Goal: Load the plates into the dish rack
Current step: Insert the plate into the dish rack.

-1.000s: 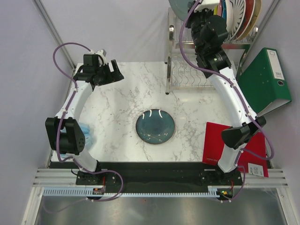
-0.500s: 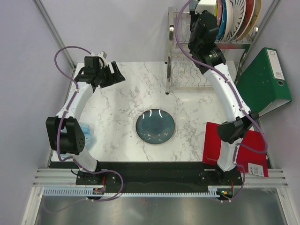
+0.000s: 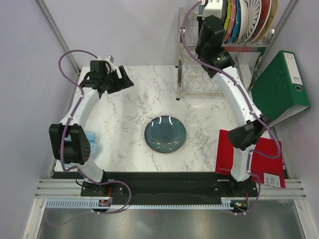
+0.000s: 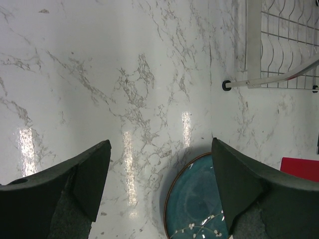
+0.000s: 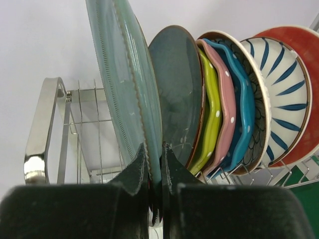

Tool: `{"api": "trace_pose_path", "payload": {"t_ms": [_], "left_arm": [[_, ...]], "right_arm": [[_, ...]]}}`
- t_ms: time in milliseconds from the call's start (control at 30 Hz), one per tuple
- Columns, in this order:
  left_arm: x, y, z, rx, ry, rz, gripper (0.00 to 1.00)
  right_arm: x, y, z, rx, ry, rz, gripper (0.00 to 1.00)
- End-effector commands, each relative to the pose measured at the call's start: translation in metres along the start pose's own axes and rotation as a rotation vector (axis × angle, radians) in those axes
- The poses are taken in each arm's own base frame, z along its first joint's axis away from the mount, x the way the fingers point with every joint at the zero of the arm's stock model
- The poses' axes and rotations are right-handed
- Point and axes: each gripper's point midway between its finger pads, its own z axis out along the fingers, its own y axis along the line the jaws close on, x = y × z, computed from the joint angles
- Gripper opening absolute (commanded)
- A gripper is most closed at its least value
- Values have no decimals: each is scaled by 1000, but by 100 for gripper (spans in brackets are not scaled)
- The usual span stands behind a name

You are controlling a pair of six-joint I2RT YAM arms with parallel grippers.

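Plates: a pale green plate (image 5: 124,84) is standing on edge at the left end of a row of racked plates (image 5: 234,99) in the upper tier of the dish rack (image 5: 42,124). A blue plate (image 3: 165,134) is lying flat on the table (image 3: 124,114).
Hidden: the right gripper (image 5: 154,155) is covering the pale green plate's bottom rim, so the wire slot under it is not showing. The overhead view is cutting off the tops of the racked plates, and the left wrist view is catching only part of the blue plate.
Right arm: it is reaching up and forward to the upper tier, its elbow hanging by a red folder (image 3: 227,149).
Left arm: it is stretching along the table's far left, and the left gripper (image 4: 160,149) is hovering over bare marble.
Right grip: the fingers (image 5: 134,169) are pinching the pale green plate's lower rim, one on each face.
Left grip: the jaws are gaping wide and holding nothing. The blue plate is lying ahead of them, well apart.
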Motion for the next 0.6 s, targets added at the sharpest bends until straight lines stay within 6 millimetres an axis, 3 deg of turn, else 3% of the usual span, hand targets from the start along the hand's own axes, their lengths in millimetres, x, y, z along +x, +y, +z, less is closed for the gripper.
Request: {"api": "trace_pose_path", "payload": {"t_ms": [0,233,567], "left_arm": [[-6,-7,-1,40,-20,-18,88],[-4,-6,4,49,-3,-32,88],[2,-10,13,90,32,-66,88]], "right_arm": [[-49,-22,0,65,-140,174,0],[-26,-23,13,83,-97,170,0],[29,-10,38,94,6,97,0]]}}
